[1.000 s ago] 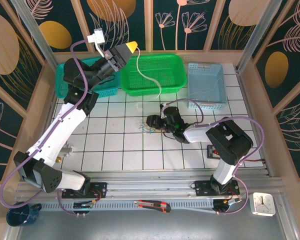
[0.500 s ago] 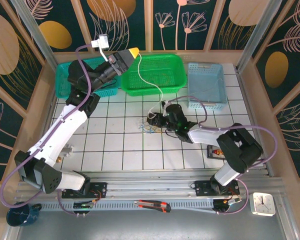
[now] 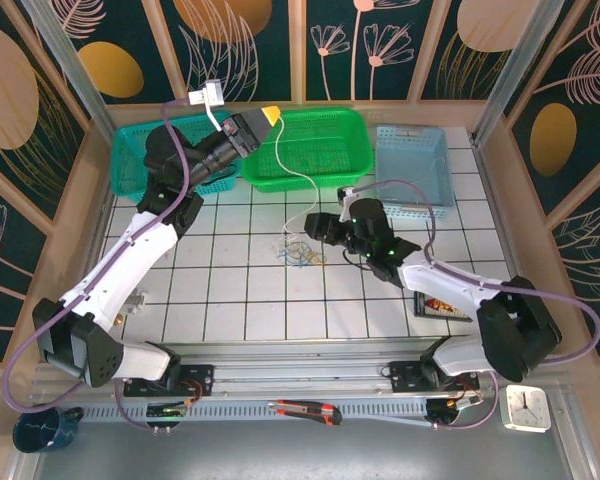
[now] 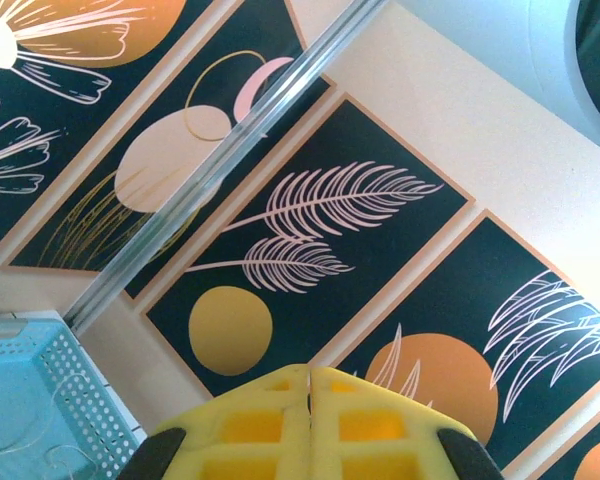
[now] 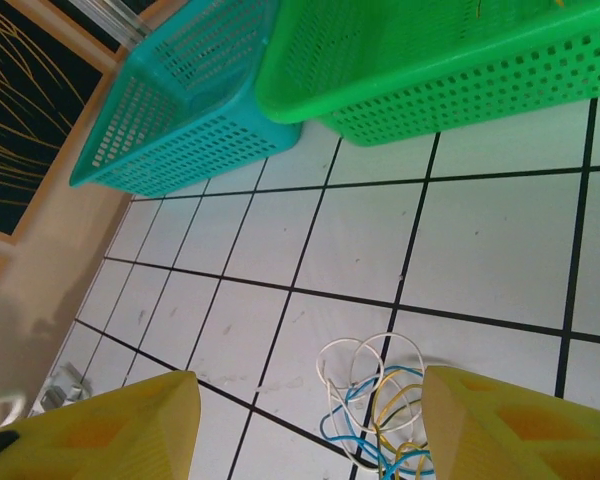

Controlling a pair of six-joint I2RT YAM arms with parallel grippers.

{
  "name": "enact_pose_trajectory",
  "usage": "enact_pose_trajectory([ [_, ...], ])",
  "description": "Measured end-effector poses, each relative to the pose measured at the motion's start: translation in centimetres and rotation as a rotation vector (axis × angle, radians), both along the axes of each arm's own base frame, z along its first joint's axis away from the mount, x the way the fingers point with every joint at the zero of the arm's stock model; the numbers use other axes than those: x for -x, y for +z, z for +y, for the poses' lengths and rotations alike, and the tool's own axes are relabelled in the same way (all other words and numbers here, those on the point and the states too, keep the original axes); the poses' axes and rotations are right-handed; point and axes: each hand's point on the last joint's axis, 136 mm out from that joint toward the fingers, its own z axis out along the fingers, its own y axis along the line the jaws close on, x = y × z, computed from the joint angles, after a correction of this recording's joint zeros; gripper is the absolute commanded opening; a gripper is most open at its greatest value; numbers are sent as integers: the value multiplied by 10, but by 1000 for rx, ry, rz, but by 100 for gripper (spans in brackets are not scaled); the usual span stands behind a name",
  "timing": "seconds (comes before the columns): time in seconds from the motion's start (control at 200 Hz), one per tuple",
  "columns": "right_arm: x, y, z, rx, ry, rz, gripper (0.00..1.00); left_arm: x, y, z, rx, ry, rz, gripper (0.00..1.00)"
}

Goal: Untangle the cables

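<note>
Tiled table [image 3: 220,290]: L gripper [image 3: 267,110] shut, seemingly pinching white cable [image 3: 277,145]. R gripper [image 5: 310,425] fingers apart above bunch [image 5: 375,410]. Next: R grabs one strand, pulls clear.

Three baskets are standing in a row: one green basket [image 3: 350,172], one teal basket [image 3: 123,170] left of it and one pale blue basket [image 3: 412,131] right of it. One bunch of thin wires [image 3: 300,250] is lying just in front of the green basket, and one white wire [image 3: 278,160] is trailing across it. One left arm [image 3: 130,250] and one right arm [image 3: 450,285] are stretching toward it, while one knife [image 3: 305,409], one clock [image 3: 526,408] and one mug [image 3: 42,428] are sitting well in front.
</note>
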Motion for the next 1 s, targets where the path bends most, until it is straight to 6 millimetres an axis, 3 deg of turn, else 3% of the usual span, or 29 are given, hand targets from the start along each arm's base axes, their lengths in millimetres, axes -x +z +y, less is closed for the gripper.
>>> enact_pose_trajectory([
  [0.175,6,14,-3,-17,14,-17,62,0,0,0,0,0,1,0],
  [0.52,15,22,2,-51,59,-9,65,0,0,0,0,0,0,0],
  [0.721,16,33,-5,-54,35,-33,64,-3,-4,-1,-4,0,8,0],
  [0.851,16,51,-18,-40,-12,-76,64,-4,-8,-2,-12,1,10,0],
  [1.001,16,88,-34,-35,-68,-168,64,-6,-17,-4,-30,2,12,0],
])
